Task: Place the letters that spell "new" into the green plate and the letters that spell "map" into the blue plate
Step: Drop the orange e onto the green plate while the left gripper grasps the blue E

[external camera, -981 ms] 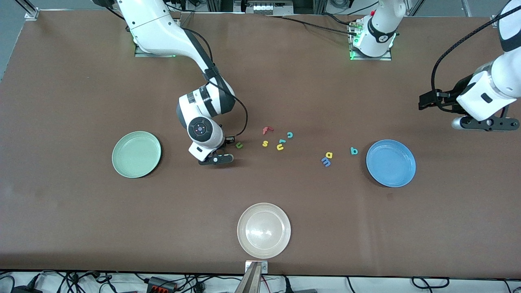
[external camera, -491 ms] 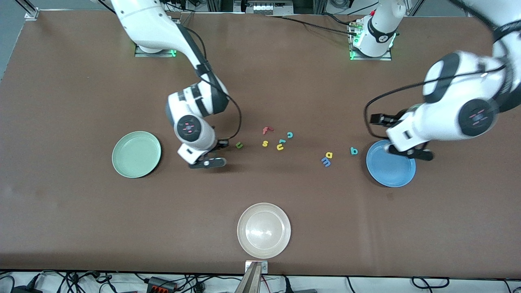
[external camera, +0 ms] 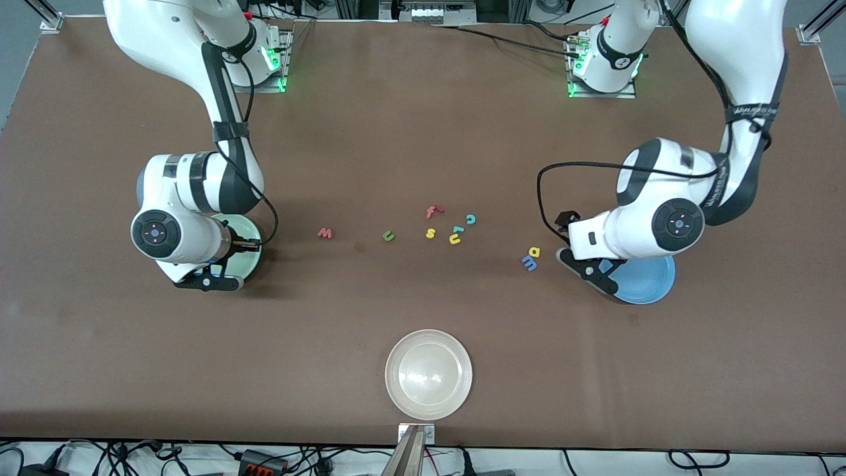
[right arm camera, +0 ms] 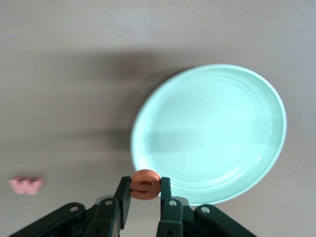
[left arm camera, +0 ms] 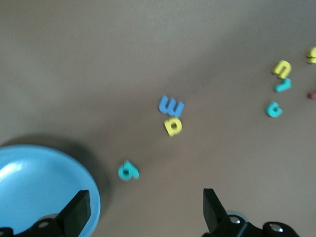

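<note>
The right gripper (right arm camera: pixel 144 197) has moved over the round green plate (right arm camera: pixel 222 128), clamped on the foam e (right arm camera: pixel 144 183). The left gripper (left arm camera: pixel 143 212) has come over the blue plate (left arm camera: pixel 34 182) edge, fingers apart.

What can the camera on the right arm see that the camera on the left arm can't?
Only the right wrist view shows the green plate, the pinkish-red w on the table, and the right gripper shut on the orange e above the plate's edge. Only the left wrist view shows the blue plate, the blue m, yellow a, teal b and the open left gripper. Both show the brown table.
</note>
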Robot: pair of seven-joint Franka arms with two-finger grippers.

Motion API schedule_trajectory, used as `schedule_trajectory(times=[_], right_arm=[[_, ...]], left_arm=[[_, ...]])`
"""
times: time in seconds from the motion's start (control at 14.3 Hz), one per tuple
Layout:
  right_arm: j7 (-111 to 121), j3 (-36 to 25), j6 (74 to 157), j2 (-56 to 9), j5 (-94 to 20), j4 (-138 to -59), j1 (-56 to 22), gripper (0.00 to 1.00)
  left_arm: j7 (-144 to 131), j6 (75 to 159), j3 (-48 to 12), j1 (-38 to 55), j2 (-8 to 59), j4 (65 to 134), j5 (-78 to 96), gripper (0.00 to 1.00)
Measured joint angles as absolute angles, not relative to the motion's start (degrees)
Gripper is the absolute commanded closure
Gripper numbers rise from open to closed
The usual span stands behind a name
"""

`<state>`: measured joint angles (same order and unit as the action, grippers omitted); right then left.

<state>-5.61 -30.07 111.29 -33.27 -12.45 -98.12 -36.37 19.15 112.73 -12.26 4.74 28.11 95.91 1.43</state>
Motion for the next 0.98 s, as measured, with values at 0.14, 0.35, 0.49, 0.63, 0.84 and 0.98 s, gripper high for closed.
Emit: schedule_trajectory(times=[0.14,0.35,0.49,0.63,0.84,0.98], right_arm=[[-4.0,-30.79,112.07,-34.32,-12.45,-99.27,-35.67,0.96],[0.4,-31.02,114.54,-36.46,-12.46,-99.59,-32.22,0.95],[1.74,-31.02,115.58,-37.63,-12.51,-99.63,-30.15,0.93],[2.01,-30.92,116.68,-38.57,-12.53,-99.63,-29.85,0.87],[2.01,-30.6,118.99,-40.09,-12.54,-99.64,-30.21,0.2],[2.01,-30.6,119.89,-41.01,-12.54,-99.64,-30.18,0.0]], left_arm=[[14.83,119.02,-12.26,5.41,29.81,98.36,1.4,0.0],[0.08,123.13,-12.26,6.71,31.86,98.95,0.26,0.0],[-11.72,125.82,-12.26,7.86,33.06,98.96,-0.09,0.0],[-23.42,129.88,-12.27,8.69,35.05,98.97,-0.17,0.0],[-33.43,134.19,-12.27,9.61,38.42,98.93,-0.19,0.25],[-35.12,134.56,-12.27,9.9,39.46,98.91,-0.19,0.35]])
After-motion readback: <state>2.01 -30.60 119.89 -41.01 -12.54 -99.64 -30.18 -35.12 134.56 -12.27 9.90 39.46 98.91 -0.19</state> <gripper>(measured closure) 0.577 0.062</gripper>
